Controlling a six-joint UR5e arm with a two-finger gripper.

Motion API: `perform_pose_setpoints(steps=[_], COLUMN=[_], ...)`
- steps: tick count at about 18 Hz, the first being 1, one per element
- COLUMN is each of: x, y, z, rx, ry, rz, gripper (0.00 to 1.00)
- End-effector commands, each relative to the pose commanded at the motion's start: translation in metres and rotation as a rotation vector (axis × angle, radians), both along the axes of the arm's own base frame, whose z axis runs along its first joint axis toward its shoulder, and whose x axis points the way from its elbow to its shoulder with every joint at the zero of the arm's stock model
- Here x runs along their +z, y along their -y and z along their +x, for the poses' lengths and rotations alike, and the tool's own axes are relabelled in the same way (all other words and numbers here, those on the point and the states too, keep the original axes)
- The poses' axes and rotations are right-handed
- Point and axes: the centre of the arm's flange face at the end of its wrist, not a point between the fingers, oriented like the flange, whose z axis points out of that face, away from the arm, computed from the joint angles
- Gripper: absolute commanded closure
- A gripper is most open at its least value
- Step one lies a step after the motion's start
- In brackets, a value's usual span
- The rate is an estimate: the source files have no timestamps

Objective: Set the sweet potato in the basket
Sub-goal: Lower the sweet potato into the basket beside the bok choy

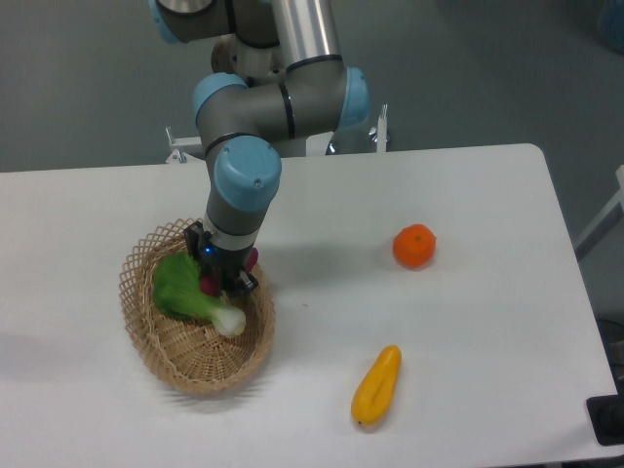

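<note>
My gripper (222,283) hangs over the light wicker basket (166,353), shut on the sweet potato (210,285). Both reddish-purple ends of the tuber show, one on each side of the black fingers; the middle is hidden by the gripper. It is held just above the green leafy vegetable (187,290) that lies inside the basket. I cannot tell whether the tuber touches the leaves.
A round orange fruit (414,246) sits on the white table to the right. A yellow-orange elongated vegetable (377,386) lies near the front edge. The arm's base stands at the back of the table.
</note>
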Motion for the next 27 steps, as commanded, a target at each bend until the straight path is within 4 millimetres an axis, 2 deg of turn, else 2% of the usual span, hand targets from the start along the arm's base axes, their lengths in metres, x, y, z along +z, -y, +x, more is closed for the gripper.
perform_pose_setpoints(steps=[1, 2, 5, 7, 8, 14, 19, 22, 25, 27], x=[0.001, 0.001, 0.003, 0.004, 0.004, 0.016, 0.027, 0.034, 0.05, 0.056], y=[-0.001, -0.002, -0.006, -0.006, -0.006, -0.009, -0.012, -0.006, 0.003, 0.015], z=[0.0, -0.001, -0.003, -0.003, -0.003, -0.008, -0.022, -0.046, -0.072, -0.1], rx=[0.0, 0.001, 0.009, 0.013, 0.015, 0.024, 0.039, 0.07, 0.111, 0.142], ry=[-0.003, -0.012, -0.035, -0.035, -0.036, -0.05, -0.073, -0.094, -0.124, -0.14], rz=[0.004, 0.015, 0.047, 0.047, 0.048, 0.067, 0.089, 0.098, 0.13, 0.139], gripper=[0.46, 0.34, 0.19, 0.03, 0.0, 0.0, 0.0, 0.0, 0.0, 0.0])
